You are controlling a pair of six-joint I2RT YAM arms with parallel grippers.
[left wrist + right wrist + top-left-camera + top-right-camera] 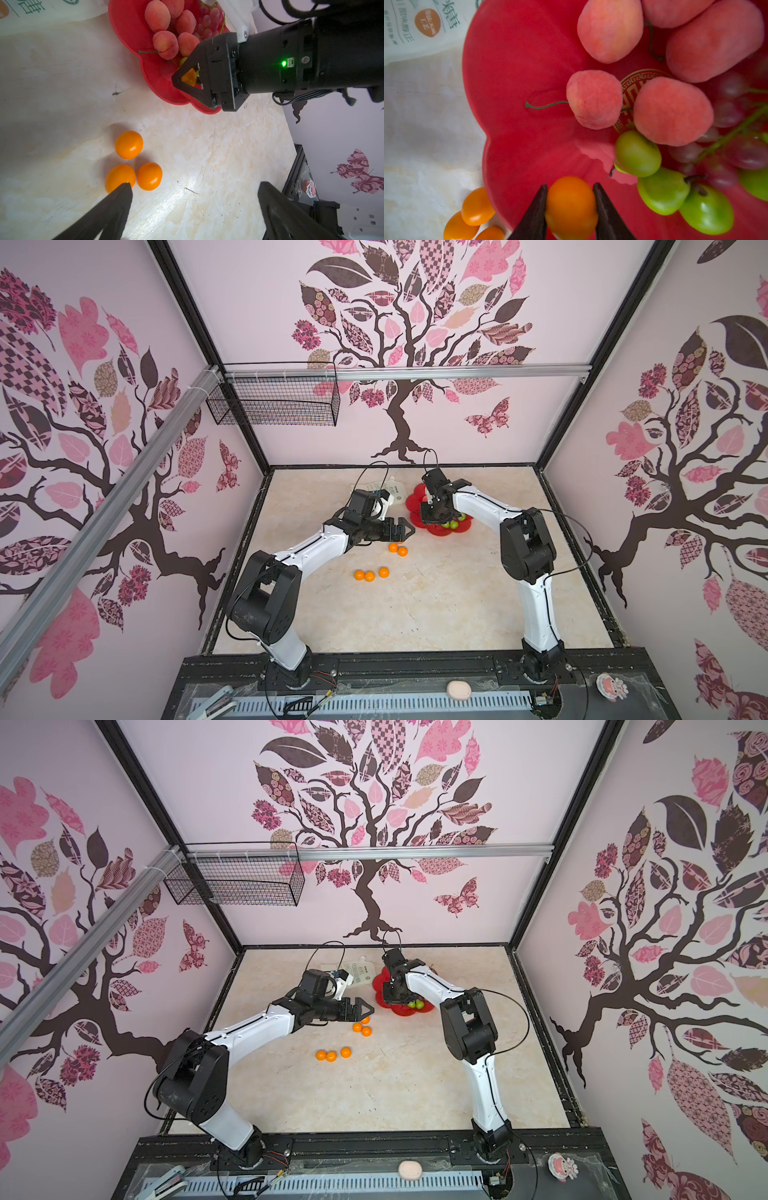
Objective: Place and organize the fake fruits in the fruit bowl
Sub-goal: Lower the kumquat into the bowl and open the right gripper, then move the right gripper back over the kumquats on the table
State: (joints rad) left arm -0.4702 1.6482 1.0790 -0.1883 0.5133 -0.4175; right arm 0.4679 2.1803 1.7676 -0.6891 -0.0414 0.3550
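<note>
Marbled tabletop (415,614) in a tree-papered booth: your fruit bowl (519,83) already holds the peaches (593,99), green apples (637,153) and grape bunch (729,114). Your right gripper (570,185) is clamped on a tangerine (571,207) over the bowl's edge, so letting go looks like the next step. Your left gripper (195,185) is spread and empty above three loose tangerines (128,144). Three further tangerines (369,576) lie nearer the arm bases, so six are left on the table.

The fruit bowl (517,83) lies bare toward the pouch (415,27); fruits (672,112) crowd the rest.
</note>
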